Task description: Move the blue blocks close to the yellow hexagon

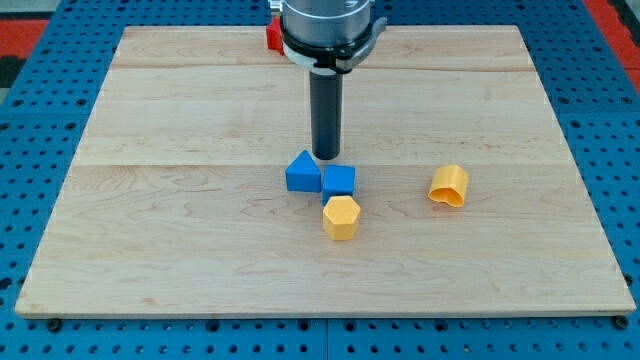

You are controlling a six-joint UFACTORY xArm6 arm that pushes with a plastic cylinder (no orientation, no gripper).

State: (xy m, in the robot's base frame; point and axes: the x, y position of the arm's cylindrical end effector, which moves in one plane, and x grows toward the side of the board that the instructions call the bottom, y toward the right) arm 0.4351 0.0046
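While my tip [327,156] is standing bare, grasping nothing, just behind the two blue plastic blocks [303,172] near the board's centre, clear of the yellow plastic hexagon [341,216], only gentle nudging seems needed.

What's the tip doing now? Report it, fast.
My tip: no jaws, holding nothing; just behind the blue blocks, contact unclear.

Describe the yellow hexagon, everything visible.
The yellow hexagon is a small, matte, plastic-looking prism standing upright with its six-sided face up, near the wooden board's centre. The blue cube sits just above it in the view, touching or nearly so; the blue triangular block lies up-left, apart. My tip is beyond both blue blocks, not touching the hexagon.
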